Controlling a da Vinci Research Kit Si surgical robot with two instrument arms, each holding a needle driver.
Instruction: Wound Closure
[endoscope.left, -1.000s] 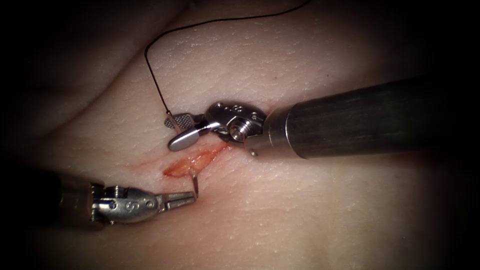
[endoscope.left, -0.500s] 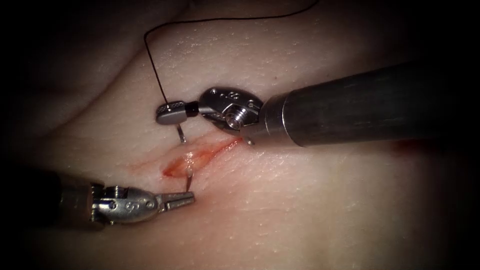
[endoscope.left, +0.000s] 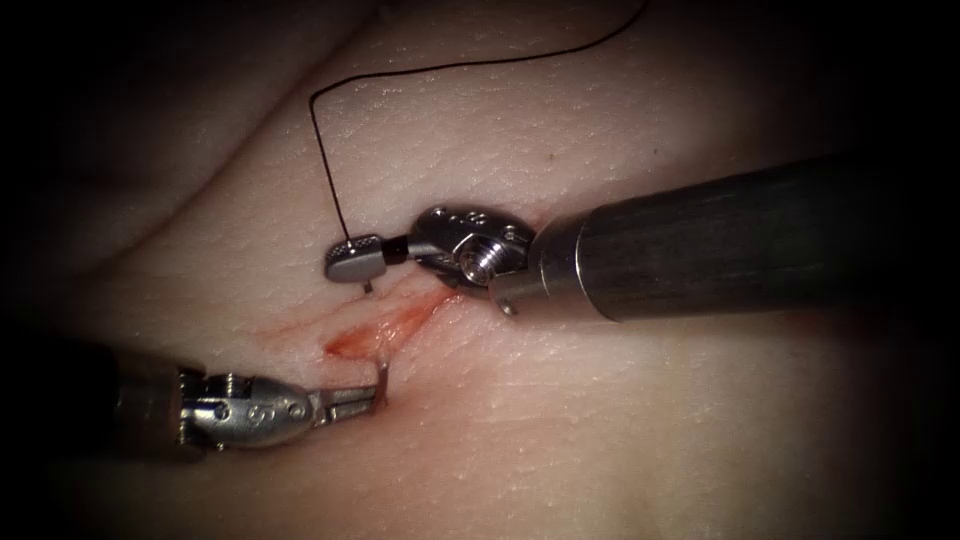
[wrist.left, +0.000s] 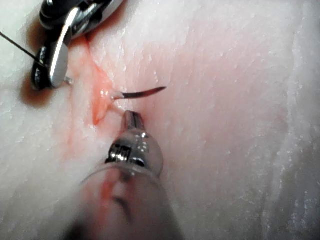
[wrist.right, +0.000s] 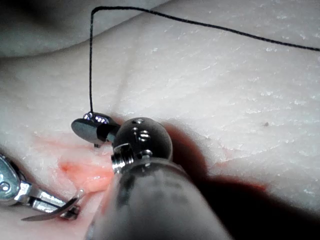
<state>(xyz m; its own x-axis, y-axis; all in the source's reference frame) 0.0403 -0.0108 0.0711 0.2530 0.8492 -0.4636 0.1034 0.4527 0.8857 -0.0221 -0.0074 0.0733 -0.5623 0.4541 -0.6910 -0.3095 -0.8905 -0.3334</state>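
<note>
Across the cut (endoscope.left: 385, 325), which runs as a short red-stained slit aslant over the tissue (endoscope.left: 620, 420), the curved needle (endoscope.left: 381, 378) lies buried at mid-curve. Its tail end is pinched in the pressed-together jaws of the right tool (endoscope.left: 352, 262), on the far side of the cut toward the tissue's upper edge. Its pointed end stands free of the surface on the near side. The thread (endoscope.left: 325, 170) rises from the right tool's jaws and arcs away toward the upper right corner of the tissue. The left tool (endoscope.left: 360, 400) comes in from the lower left edge and is the nearer arm to the exposed point. In the endoscope view its jaws seem closed at the needle; in the left wrist view the tip (wrist.left: 133, 119) sits just beside the point (wrist.left: 145, 93), so a firm grip cannot be confirmed. The needle's long axis crosses the cut nearly square. Bare tissue lies open to the right and below.
</note>
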